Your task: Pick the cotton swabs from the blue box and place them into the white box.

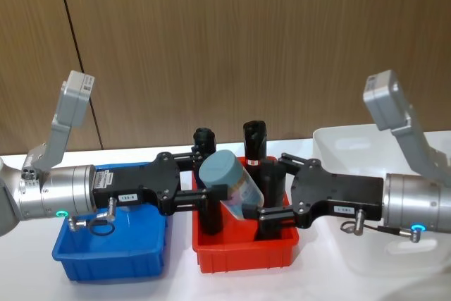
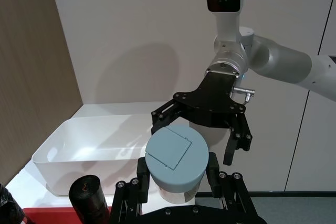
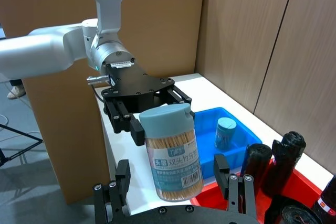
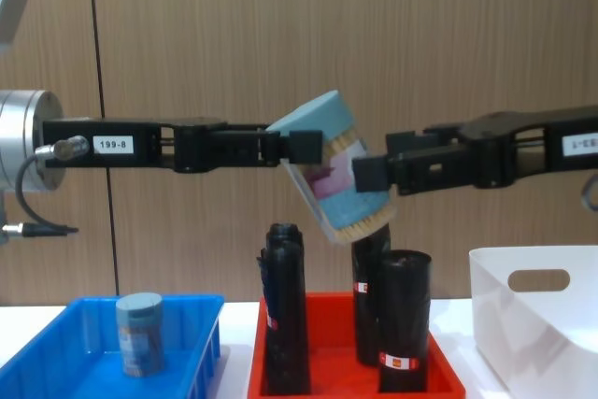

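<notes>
Left gripper (image 4: 299,147): reaching in from the robot's left, jaws closing tight on the lid end of the held tub (image 4: 336,175) and carrying it.
Right gripper (image 4: 369,173): coming in from the right at the same height, jaws spread wide and straddling the tub's lower body; the right wrist view is showing a gap on each side, so it is not gripping.
Held tub: 1 tub of cotton swabs, hanging tilted in the air above the red tray (image 1: 246,259), lid leaning toward the left arm, clear of the black rolls (image 4: 285,306) below.
Blue box (image 1: 106,252): sitting on the desk (image 1: 180,283) at the robot's left, with a second tub (image 4: 140,334) standing upright inside.
White box (image 4: 533,324): sitting at the robot's right; the left wrist view is showing its floor bare.
Step in hand: looking like a mid-air pass from left arm to right.
Progress: early, judging by this; 0 tubs are lying in the white box, 1 is travelling, 1 is waiting.
Left to do: right jaws closing, left jaws letting go, the carry to the white box, then the second tub.
</notes>
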Controlling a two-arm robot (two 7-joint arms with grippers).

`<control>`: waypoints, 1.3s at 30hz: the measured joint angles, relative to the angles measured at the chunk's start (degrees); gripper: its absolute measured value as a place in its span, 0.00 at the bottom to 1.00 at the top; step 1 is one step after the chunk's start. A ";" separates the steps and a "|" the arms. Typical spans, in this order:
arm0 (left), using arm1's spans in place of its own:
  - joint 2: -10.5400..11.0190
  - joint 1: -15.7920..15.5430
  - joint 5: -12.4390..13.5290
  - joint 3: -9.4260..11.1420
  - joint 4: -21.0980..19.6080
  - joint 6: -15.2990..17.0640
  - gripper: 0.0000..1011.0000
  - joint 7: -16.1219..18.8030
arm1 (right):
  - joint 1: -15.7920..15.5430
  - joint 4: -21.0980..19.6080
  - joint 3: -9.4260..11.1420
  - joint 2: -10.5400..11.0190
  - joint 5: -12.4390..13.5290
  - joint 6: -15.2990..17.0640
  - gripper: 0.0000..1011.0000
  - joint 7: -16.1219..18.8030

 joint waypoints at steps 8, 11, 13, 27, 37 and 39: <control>0.00 0.00 0.00 0.00 0.00 0.00 0.64 0.00 | 1.31 1.76 -1.49 -1.23 -1.54 -0.89 0.99 0.01; 0.00 0.00 0.00 0.00 0.00 0.00 0.64 0.00 | 1.74 2.31 -2.00 -1.63 -2.11 -1.15 0.99 0.12; 0.00 0.00 0.00 0.00 0.00 0.00 0.64 0.00 | 1.93 2.62 -2.28 -1.84 -2.38 -1.31 0.99 0.19; 0.00 0.00 0.00 0.00 0.00 0.00 0.64 0.00 | 3.79 4.69 -4.12 -3.34 -4.23 -2.09 0.99 0.47; 0.00 0.00 0.00 0.00 0.00 0.00 0.64 0.00 | 4.69 5.67 -4.85 -3.83 -4.87 -2.47 0.94 0.24; 0.00 0.00 0.00 0.00 0.00 0.00 0.64 0.00 | 4.82 5.77 -5.02 -3.87 -4.91 -2.58 0.90 0.15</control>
